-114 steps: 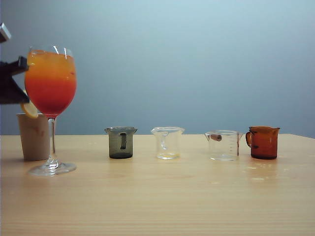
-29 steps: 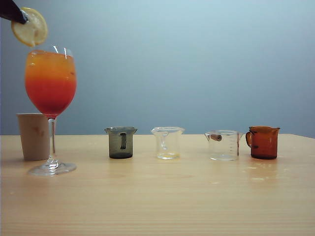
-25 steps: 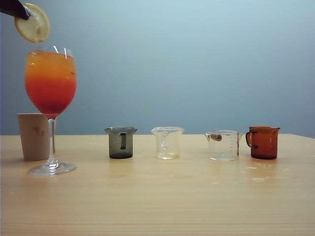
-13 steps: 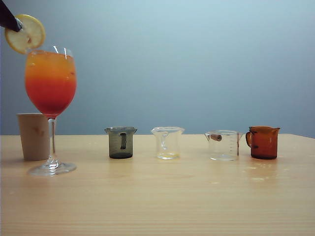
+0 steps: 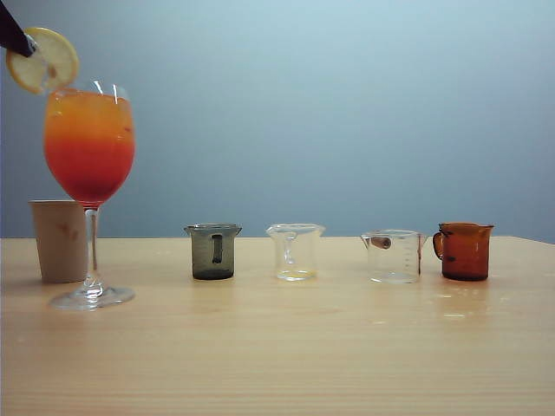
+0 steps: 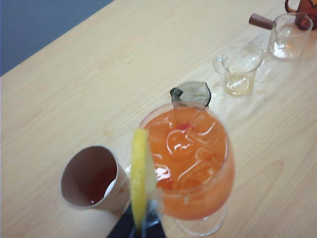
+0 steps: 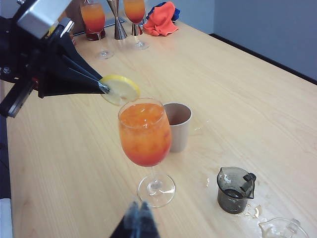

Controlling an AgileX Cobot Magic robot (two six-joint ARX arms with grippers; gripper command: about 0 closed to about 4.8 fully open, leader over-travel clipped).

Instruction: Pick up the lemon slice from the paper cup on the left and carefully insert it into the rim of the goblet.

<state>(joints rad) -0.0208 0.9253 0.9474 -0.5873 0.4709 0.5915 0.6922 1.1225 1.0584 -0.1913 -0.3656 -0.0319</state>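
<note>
Above the goblet [image 7: 145, 134] rim, left pincer [image 7: 102, 88] clamped on the lemon slice [image 7: 120, 89], near the paper cup [image 7: 178, 126]. Right pincer [image 7: 137, 216] hangs higher than the left, tips together.

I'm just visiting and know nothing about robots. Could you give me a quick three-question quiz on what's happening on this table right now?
1. True or false: the lemon slice already sits on the goblet rim.
2. Which gripper holds the slice: A left, B right?
3. What stands just behind the goblet, on its left in the exterior view?

Key:
1. False. The left gripper holds it just above the rim, at the side.
2. A. The right gripper is shut on nothing, held higher than the left one.
3. The paper cup, with no slice in it.
</note>
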